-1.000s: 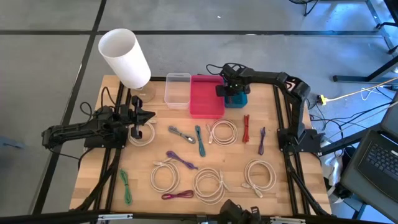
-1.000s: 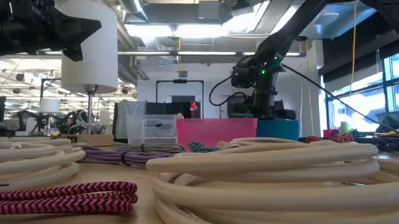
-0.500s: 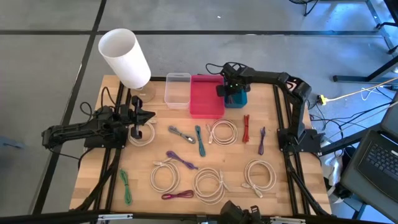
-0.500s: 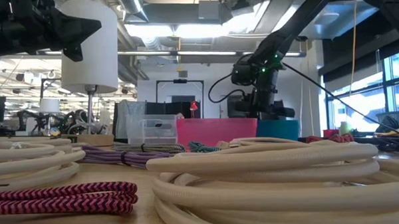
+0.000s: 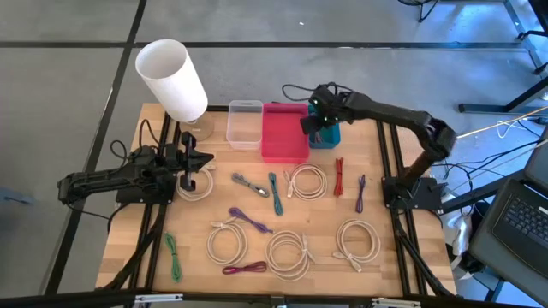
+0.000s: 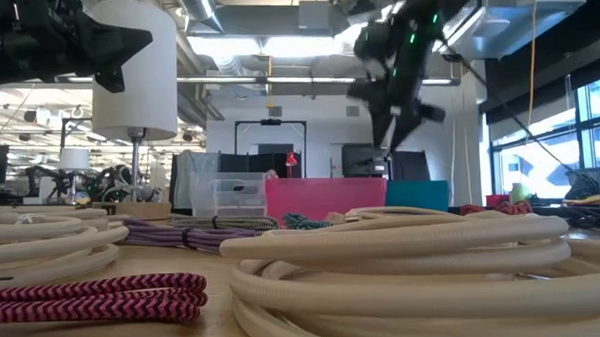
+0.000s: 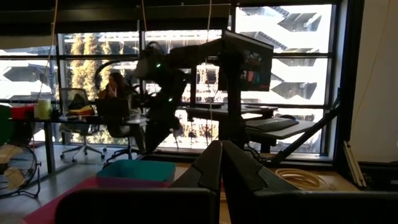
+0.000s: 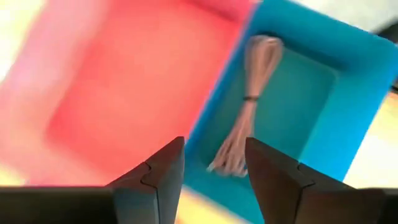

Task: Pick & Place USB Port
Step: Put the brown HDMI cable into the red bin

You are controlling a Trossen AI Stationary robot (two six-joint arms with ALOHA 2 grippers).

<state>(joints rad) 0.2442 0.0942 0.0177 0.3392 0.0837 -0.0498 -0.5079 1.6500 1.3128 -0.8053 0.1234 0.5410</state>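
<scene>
My right gripper (image 8: 212, 148) hangs open above the blue bin (image 8: 348, 93), fingers pointing down, with nothing between them. A pinkish bundled USB cable (image 8: 247, 118) lies on the bin's floor below the fingers. In the high view my right gripper (image 5: 315, 121) is over the blue bin (image 5: 330, 138), at the table's far edge beside the pink bin (image 5: 283, 133). In the low view it (image 6: 387, 135) hangs well above the blue bin (image 6: 418, 194). My left gripper (image 5: 205, 158) waits shut at the table's left side, holding nothing.
A clear bin (image 5: 245, 124) stands left of the pink one, and a white lamp (image 5: 171, 79) at the far left corner. Several coiled white cables (image 5: 306, 181) and coloured bundles, red (image 5: 339, 176), purple (image 5: 248, 221) and green (image 5: 174, 257), lie spread across the table's middle and near side.
My right gripper has risen from down in the blue bin to well above its rim, most of it in the last half second, and its wrist has rolled somewhat. The arm's elbow has swung out toward the table's right edge.
</scene>
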